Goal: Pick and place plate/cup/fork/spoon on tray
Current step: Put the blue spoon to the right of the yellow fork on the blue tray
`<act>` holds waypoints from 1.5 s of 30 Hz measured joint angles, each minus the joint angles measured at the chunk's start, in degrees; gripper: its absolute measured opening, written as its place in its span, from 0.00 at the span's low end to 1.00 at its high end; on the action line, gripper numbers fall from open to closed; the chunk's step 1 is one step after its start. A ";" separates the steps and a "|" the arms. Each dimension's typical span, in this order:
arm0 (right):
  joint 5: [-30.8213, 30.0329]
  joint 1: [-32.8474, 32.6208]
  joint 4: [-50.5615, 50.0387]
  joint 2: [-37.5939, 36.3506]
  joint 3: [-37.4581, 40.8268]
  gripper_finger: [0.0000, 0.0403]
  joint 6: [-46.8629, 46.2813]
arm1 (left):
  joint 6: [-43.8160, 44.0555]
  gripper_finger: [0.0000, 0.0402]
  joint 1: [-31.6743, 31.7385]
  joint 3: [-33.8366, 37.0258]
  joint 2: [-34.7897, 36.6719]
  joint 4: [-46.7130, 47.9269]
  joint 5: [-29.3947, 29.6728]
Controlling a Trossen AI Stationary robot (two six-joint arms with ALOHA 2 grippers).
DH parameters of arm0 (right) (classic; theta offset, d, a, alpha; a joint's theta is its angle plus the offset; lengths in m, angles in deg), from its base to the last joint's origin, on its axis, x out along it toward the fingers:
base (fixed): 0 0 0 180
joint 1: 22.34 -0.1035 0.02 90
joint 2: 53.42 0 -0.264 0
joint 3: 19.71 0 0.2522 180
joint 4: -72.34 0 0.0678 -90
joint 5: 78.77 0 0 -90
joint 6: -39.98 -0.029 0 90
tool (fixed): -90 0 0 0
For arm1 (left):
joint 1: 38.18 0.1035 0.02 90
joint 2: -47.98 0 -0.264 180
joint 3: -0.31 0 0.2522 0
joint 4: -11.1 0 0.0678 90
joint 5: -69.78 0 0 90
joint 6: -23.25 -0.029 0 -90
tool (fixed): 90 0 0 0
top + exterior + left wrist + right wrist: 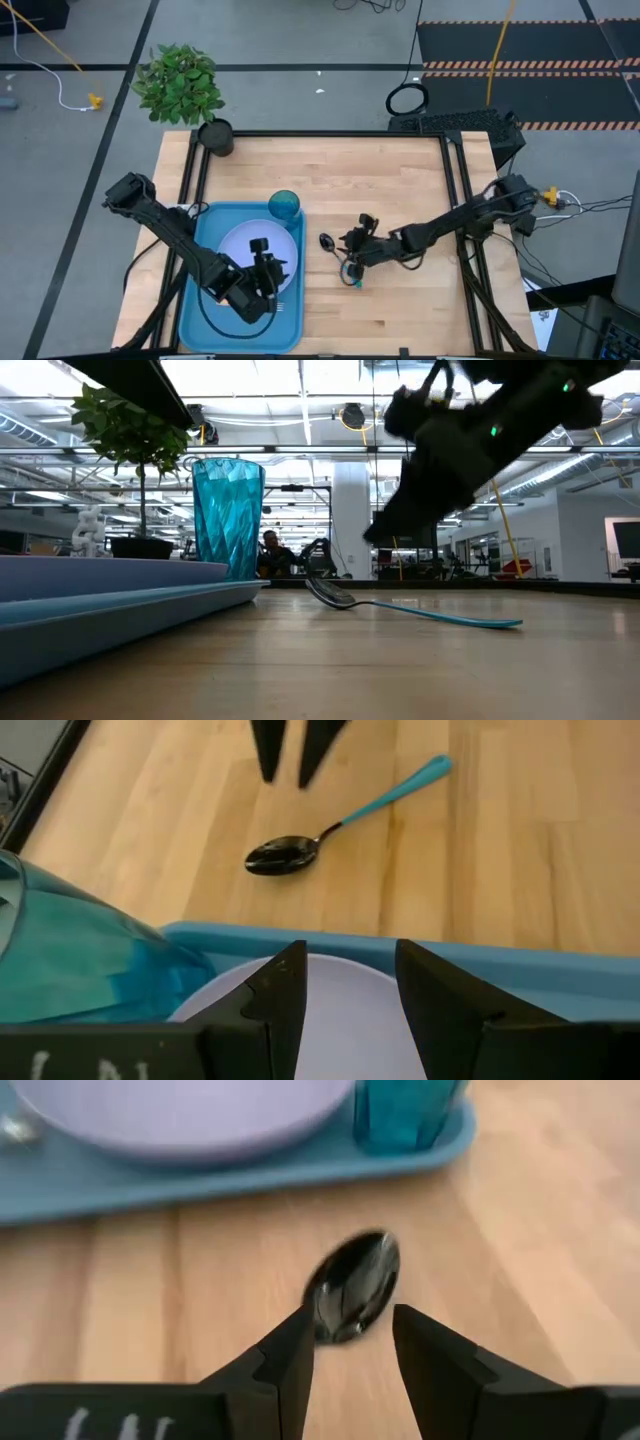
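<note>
Right gripper (350, 1345), fingers apart and empty, hovers above the spoon's bowl beside the tray (192, 315). Left gripper (348, 985), also parted, waits over the plate (240, 250) in that tray, near the cup (285, 206). Spoon (340, 820) lies flat on the wood just outside the tray: light, stiff, probably slippery; the slim blue handle seems the best hold.

We see a wood table (400, 180) w/ black edge rails. On it: blue tray (192, 300) at the front left, spoon (340, 257) on bare wood just right of the tray, potted plant (215, 137) at the back-left corner.
</note>
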 joint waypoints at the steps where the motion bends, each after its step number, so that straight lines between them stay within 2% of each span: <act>1: 0.01 0.02 -0.53 1.34 -0.70 0.32 -0.31 | -0.36 0.39 0.31 0.00 0.00 0.00 0.00; 6: 1.44 0.02 -2.29 6.56 -4.66 0.33 -1.33 | -2.60 0.39 1.46 0.00 0.00 -0.75 0.01; 10: 1.88 0.00 -7.48 9.81 -7.77 0.36 -3.56 | -3.90 0.39 2.56 0.00 0.00 -0.96 0.02; 13: 1.53 0.00 -10.61 11.16 -9.33 0.38 -5.26 | -4.21 0.39 3.19 0.00 0.00 -0.96 0.02; 19: 2.49 0.00 -10.44 12.52 -9.52 0.39 -6.56 | -5.89 0.39 4.21 0.00 -0.01 -1.13 0.01; 27: 2.79 0.00 -12.34 12.54 -9.52 0.31 -7.18 | -7.38 0.39 5.78 0.00 -0.02 -1.98 -0.24; 38: 9.11 -0.26 -12.01 11.26 -9.42 0.08 -0.06 | -7.21 0.39 6.36 0.00 -0.02 -2.01 -0.28; 42: 10.23 -0.33 -13.17 9.64 -9.23 0.06 1.34 | -6.14 0.39 6.33 0.00 -0.02 -2.08 -0.33; 45: 10.10 -0.37 -13.08 8.35 -9.23 0.10 2.54 | -5.46 0.39 6.11 0.00 -0.02 -2.34 -0.35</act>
